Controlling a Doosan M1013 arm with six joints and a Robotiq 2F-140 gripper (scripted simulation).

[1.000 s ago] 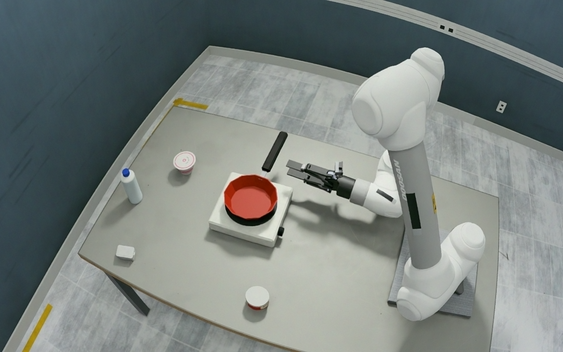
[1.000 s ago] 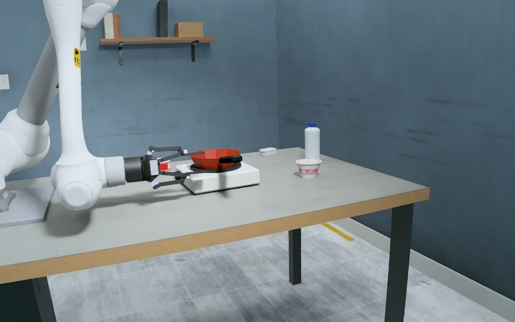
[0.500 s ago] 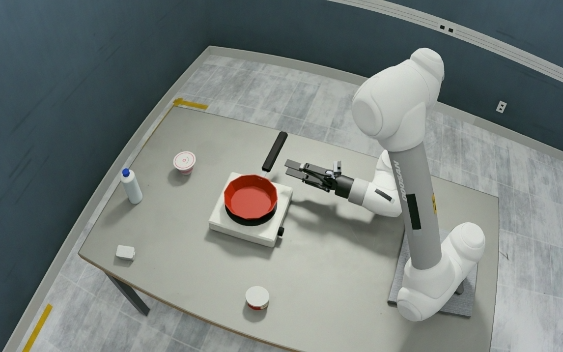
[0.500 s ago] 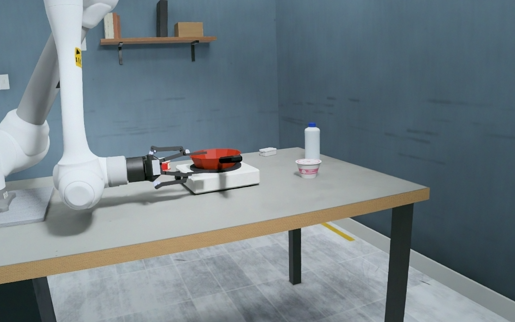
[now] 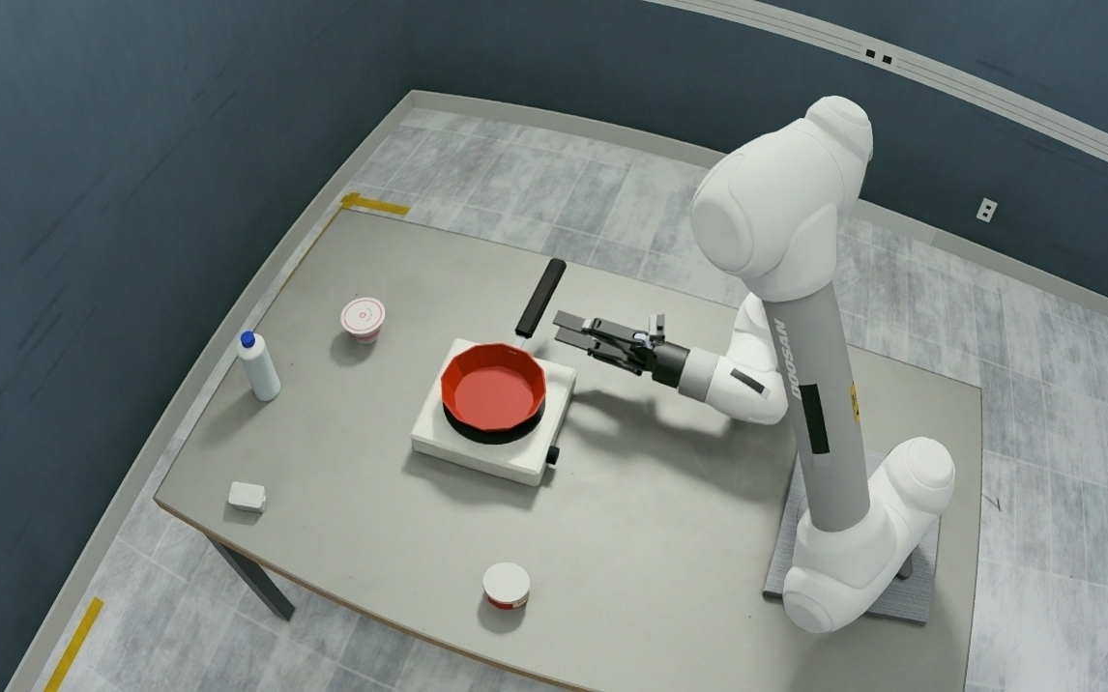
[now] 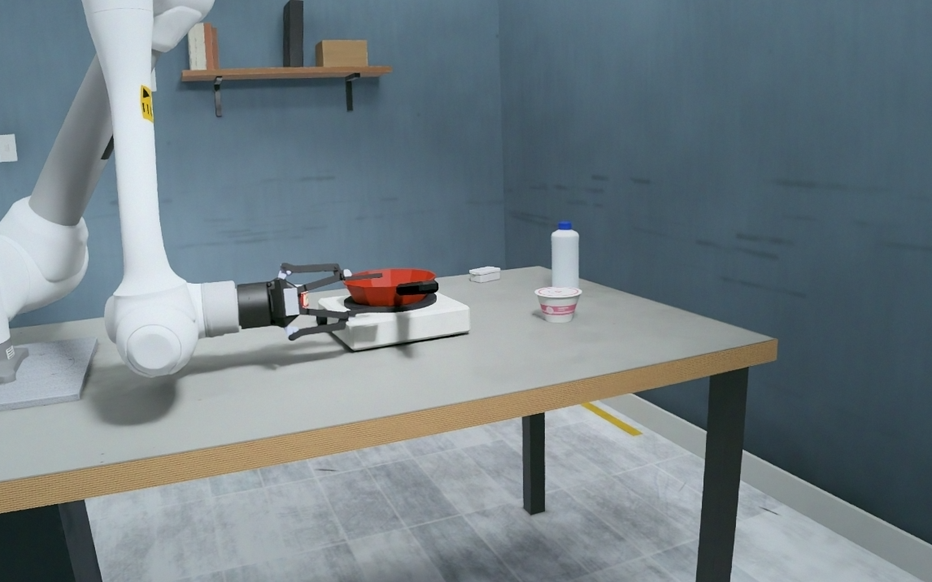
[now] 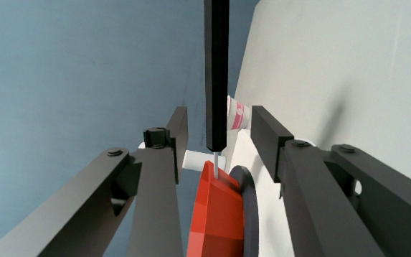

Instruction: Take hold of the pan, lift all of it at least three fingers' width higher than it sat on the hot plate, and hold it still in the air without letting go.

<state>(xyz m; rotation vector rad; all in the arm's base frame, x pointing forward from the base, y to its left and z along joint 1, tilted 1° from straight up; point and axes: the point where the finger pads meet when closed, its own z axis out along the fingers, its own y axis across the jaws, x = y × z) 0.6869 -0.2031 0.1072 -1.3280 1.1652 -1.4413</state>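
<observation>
The red pan (image 5: 494, 387) sits on the dark burner of the white hot plate (image 5: 489, 434) in the middle of the table. Its black handle (image 5: 540, 296) sticks out toward the far side. My gripper (image 5: 571, 331) is open, turned on its side, and level with the handle just to its right, apart from it. In the side view the gripper (image 6: 363, 296) reaches in front of the hot plate's left end beside the pan (image 6: 389, 284). In the wrist view the handle (image 7: 215, 72) runs up the gap between my two fingers, beyond the tips, with the pan's rim (image 7: 215, 212) below.
A pink-and-white cup (image 5: 362, 318), a white bottle with a blue cap (image 5: 258, 365) and a small white box (image 5: 246, 496) stand on the table's left side. A red-and-white tub (image 5: 506, 585) sits near the front edge. The arm's base is at the right.
</observation>
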